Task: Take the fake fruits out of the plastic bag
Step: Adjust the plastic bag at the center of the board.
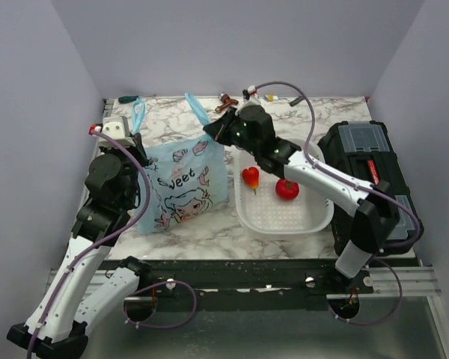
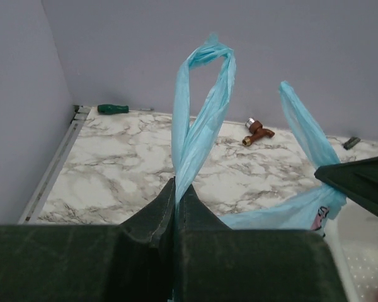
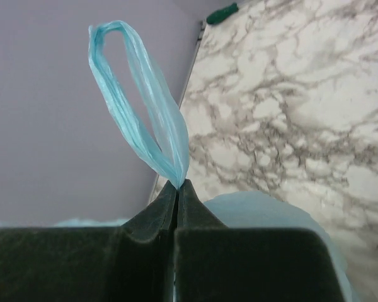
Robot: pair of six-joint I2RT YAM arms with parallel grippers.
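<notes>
Bag (image 1: pixel 185 183) stands centre-left in top view. Left gripper (image 2: pixel 176 189) clamped on left handle (image 2: pixel 190 148), right gripper (image 3: pixel 177 185) clamped on right handle (image 3: pixel 169 151), both loops held up. Two red fruits visible in white basket, any others probably inside bag. Any still in the bag remain to be taken out.

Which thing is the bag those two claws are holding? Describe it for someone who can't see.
On the marble table, just left of the white basket, stands the plastic bag. It alone is thin, light-blue and cartoon-printed, its two loop handles pinched by the left gripper and right gripper.
</notes>
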